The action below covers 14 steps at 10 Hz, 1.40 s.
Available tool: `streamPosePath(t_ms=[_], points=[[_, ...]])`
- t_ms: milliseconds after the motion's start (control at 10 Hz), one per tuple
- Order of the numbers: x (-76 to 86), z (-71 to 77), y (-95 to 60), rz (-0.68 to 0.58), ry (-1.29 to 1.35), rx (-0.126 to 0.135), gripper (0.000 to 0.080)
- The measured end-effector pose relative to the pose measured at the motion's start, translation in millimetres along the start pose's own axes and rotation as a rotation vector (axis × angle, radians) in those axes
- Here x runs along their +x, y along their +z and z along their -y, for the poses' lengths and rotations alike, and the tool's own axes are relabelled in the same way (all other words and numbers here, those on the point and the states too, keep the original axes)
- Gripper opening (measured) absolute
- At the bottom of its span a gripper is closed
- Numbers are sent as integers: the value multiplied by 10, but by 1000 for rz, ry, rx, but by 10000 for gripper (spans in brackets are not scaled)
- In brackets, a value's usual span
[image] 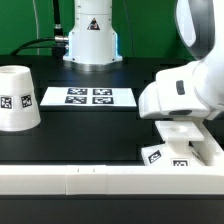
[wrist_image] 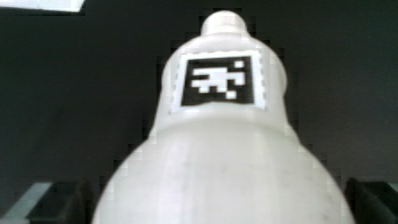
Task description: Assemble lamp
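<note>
The white bulb point(wrist_image: 214, 140) fills the wrist view, with its round head close to the camera and its tagged neck pointing away. My gripper point(wrist_image: 210, 208) has a dark finger point(wrist_image: 47, 200) on each side of the head and appears shut on it. In the exterior view the arm's white hand point(image: 185, 92) hangs over the flat square base point(image: 178, 152) at that view's right and hides the bulb and the fingers. The tapered shade point(image: 18, 97) stands mouth down at the exterior view's left, far from the gripper.
The marker board point(image: 88, 96) lies at the back middle, in front of the robot's pedestal point(image: 90, 40). A long white rail point(image: 100, 181) runs along the front edge, and the base rests against it.
</note>
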<state>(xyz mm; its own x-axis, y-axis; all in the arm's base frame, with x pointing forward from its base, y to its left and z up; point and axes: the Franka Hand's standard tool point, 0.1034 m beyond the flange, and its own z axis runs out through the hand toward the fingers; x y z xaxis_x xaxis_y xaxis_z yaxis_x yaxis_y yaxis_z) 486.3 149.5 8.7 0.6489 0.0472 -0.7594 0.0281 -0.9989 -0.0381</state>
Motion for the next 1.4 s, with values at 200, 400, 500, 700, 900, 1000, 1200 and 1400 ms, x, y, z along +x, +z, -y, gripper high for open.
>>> streamPosePath(t_ms=[200, 400, 500, 700, 900, 1000, 1200, 1400], points=[[15, -5, 33, -4, 1, 1, 670], [18, -24, 26, -5, 5, 4, 574], [19, -34, 18, -6, 8, 5, 574], [10, -63, -42, -15, 7, 10, 574], [-41, -111, -179, -32, -14, 17, 574], [-139, -168, -325, -36, -34, 22, 574], [-329, -343, -643, -57, -45, 41, 576], [-378, -410, -781, -80, -37, 54, 576]])
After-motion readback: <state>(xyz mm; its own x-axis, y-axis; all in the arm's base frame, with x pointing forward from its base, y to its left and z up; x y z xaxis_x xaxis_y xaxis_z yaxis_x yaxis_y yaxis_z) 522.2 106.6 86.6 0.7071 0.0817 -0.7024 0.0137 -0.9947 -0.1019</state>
